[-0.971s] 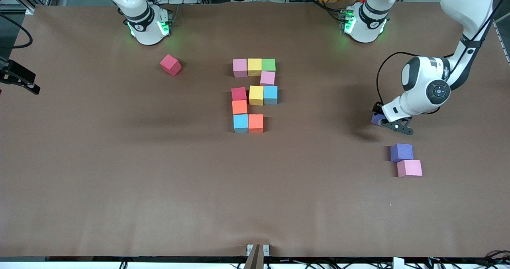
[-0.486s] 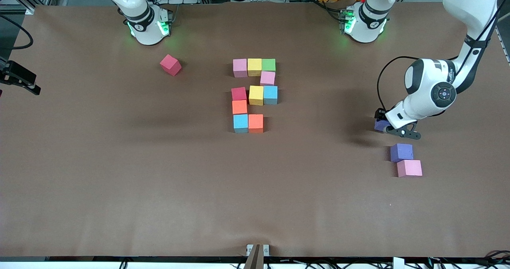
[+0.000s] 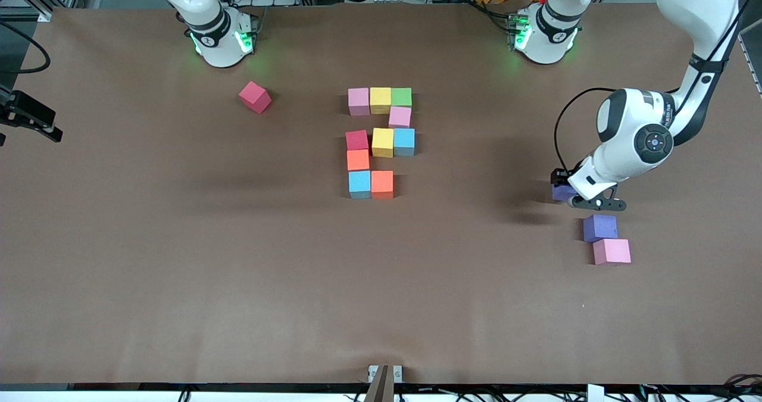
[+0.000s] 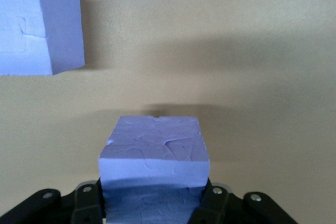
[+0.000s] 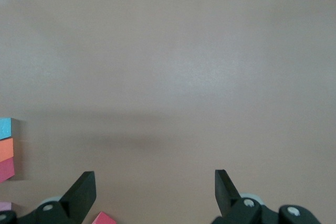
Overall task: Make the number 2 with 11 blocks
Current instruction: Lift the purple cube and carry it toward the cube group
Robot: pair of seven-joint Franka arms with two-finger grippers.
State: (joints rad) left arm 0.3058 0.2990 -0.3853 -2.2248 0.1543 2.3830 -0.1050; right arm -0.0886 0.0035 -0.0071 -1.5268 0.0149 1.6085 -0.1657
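Observation:
Several blocks form a partial number 2 (image 3: 381,143) mid-table, with pink, yellow and green cubes in its row nearest the bases and a light blue (image 3: 359,184) and an orange block (image 3: 381,184) in its nearest row. My left gripper (image 3: 565,193) (image 4: 154,203) is shut on a purple block (image 3: 559,192) (image 4: 155,156), low over the table toward the left arm's end. Another purple block (image 3: 599,227) (image 4: 37,30) and a pink block (image 3: 611,251) lie close by. A red block (image 3: 255,97) (image 5: 105,219) lies loose. My right gripper (image 5: 154,192) hangs open and empty.
The two arm bases (image 3: 217,33) (image 3: 545,33) stand along the edge farthest from the front camera. A black device (image 3: 27,116) juts in at the right arm's end. A small bracket (image 3: 384,373) sits at the nearest table edge.
My left gripper has carried its purple block up and closer to the loose purple block. The right arm has not moved.

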